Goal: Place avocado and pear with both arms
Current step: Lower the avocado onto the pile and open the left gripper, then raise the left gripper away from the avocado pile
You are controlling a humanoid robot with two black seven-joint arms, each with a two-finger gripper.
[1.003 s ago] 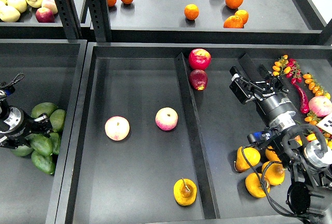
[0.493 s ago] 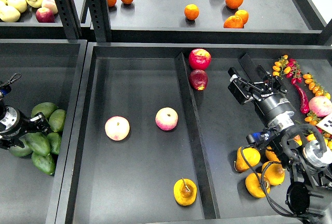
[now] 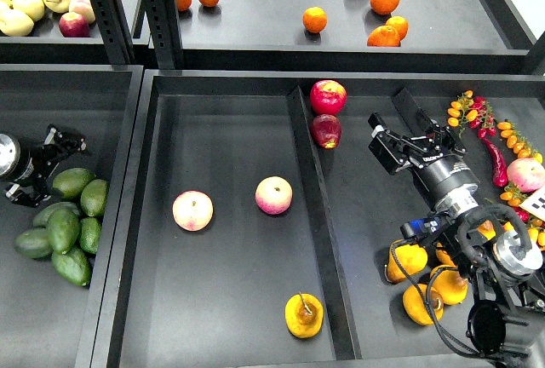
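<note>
Plenty of bare floor in the middle tray (image 3: 230, 300); only two pink fruits (image 3: 192, 210) and the pear (image 3: 304, 315) sit there. The divider (image 3: 311, 215) walls it off from my right side.

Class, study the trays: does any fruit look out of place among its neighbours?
Yes. One pear lies alone at the near end of the middle tray, beside two pink-cream fruits, while the other pears cluster in the right compartment.

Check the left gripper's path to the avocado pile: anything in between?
Nothing visible. The left gripper sits just above and left of the avocado pile, with only bare dark tray floor between it and the nearest avocado. Its fingers look empty.
</note>
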